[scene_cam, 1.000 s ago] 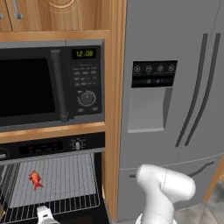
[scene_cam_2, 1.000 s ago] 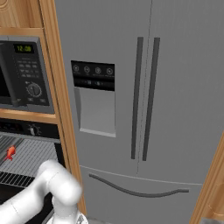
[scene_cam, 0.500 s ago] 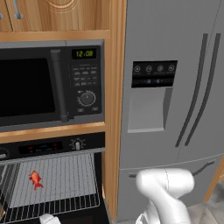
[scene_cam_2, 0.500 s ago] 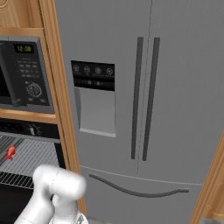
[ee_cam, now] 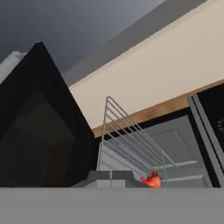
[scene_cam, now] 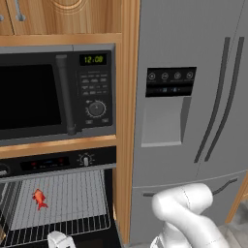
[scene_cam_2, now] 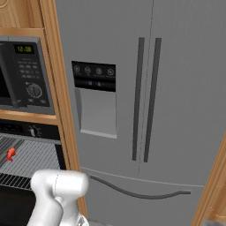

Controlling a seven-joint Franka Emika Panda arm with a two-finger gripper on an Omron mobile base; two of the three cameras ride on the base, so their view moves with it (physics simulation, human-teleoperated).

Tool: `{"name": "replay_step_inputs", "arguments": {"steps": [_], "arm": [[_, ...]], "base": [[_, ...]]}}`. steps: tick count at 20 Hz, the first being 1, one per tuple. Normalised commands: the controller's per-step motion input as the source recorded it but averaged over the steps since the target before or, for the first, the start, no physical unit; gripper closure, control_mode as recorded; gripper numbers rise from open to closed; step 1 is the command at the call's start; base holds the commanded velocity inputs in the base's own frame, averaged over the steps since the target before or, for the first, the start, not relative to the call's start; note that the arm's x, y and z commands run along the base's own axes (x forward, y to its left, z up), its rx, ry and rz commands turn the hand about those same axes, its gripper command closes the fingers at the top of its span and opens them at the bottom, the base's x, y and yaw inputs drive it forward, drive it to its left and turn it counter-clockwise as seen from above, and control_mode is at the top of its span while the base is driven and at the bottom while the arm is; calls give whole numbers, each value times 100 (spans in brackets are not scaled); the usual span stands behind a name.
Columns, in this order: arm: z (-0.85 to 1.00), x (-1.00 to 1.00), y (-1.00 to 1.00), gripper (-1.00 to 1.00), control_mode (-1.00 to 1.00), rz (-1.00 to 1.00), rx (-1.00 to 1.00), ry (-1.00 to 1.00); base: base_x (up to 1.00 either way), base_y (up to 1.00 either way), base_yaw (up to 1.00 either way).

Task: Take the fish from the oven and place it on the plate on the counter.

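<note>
The fish lies on the oven rack's left side (door open). The claw's jaws are pressed together, holding nothing.

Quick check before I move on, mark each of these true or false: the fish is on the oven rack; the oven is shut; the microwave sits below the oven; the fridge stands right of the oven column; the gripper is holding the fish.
1. The fish lies on the wire rack inside the oven. True.
2. The oven is shut. False: its cavity is open, rack in plain sight.
3. The microwave sits below the oven. False: it is above the oven.
4. The fridge stands right of the oven column. True.
5. The gripper holds the fish. False: the fish lies free on the rack.
</note>
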Motion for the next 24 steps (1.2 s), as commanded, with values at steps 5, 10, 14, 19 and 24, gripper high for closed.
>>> {"name": "replay_step_inputs", "arguments": {"steps": [5, 10, 14, 19, 24], "arm": [[76, 39, 0, 100, -100, -32, 1, 40], [53, 34, 0, 100, -100, -46, 0, 60], [24, 38, 3, 100, -100, -41, 0, 70], [-13, 12, -6, 100, -100, -33, 18, 15], [0, 7, 1, -100, -100, -32, 6, 11]], "base": [[0, 0, 0], [0, 0, 0], [0, 0, 0], [0, 0, 0], [0, 0, 0]]}}
